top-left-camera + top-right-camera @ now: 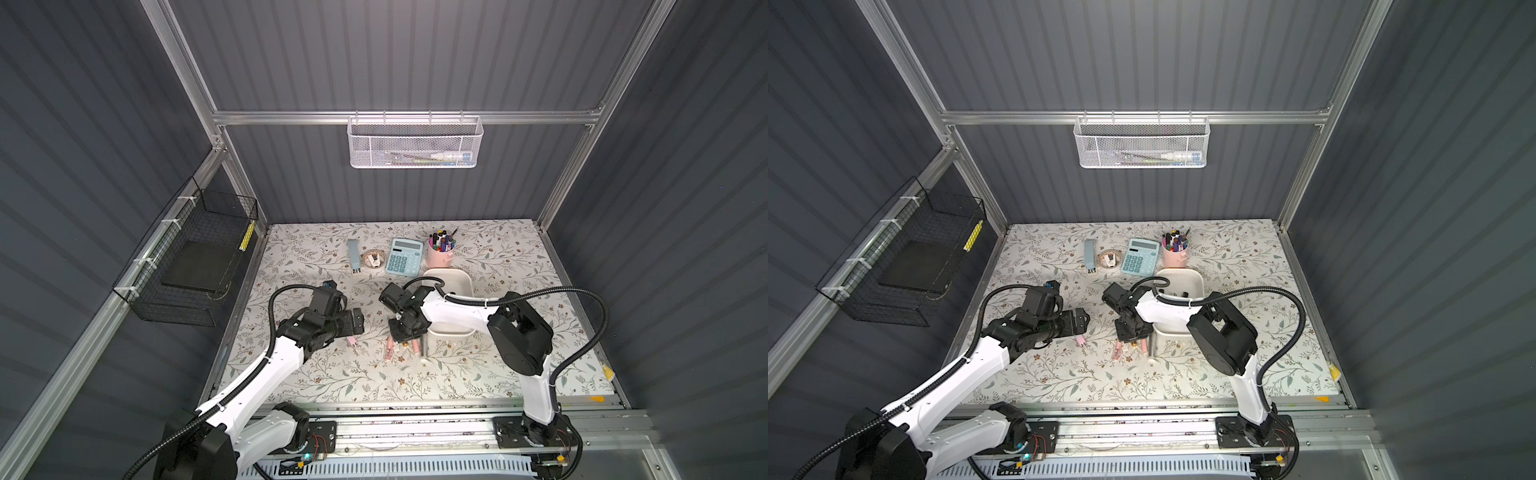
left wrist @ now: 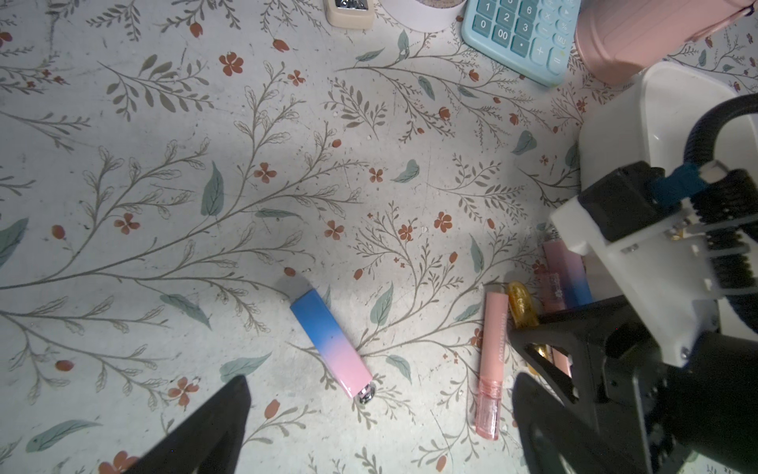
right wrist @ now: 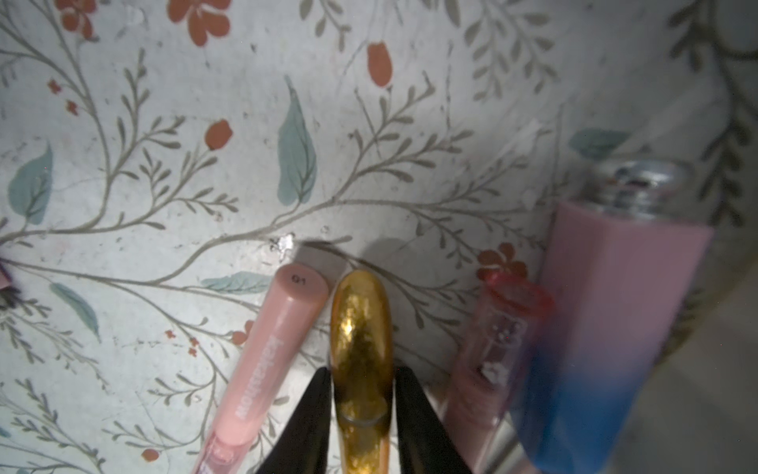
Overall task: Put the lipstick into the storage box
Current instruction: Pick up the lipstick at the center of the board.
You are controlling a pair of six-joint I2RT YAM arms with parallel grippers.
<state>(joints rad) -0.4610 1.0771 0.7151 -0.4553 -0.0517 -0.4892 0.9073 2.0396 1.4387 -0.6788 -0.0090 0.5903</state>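
Gold lipstick (image 3: 361,312) on floral bench (image 1: 316,374) just outside near wall of storage box (image 1: 468,282), right hand (image 3: 361,373) closed on it, pink gloss tube (image 3: 270,349) tight on 1 side, clear pink tube (image 3: 492,357) near the other, left hand (image 2: 379,379) spread wide, empty, open bench frontward

Left gripper (image 2: 379,379) fingers spread wide above the floral table (image 2: 102,172); a blue-pink lipstick (image 2: 330,342) lies flat between them. Apart from it, a gloss tube (image 2: 492,365) lies just beside the gold lipstick (image 2: 519,303), whose other end sits in the right gripper (image 2: 529,336). Box (image 2: 656,123), calculator (image 2: 521,37) and pink cup (image 2: 631,41) stand beyond.
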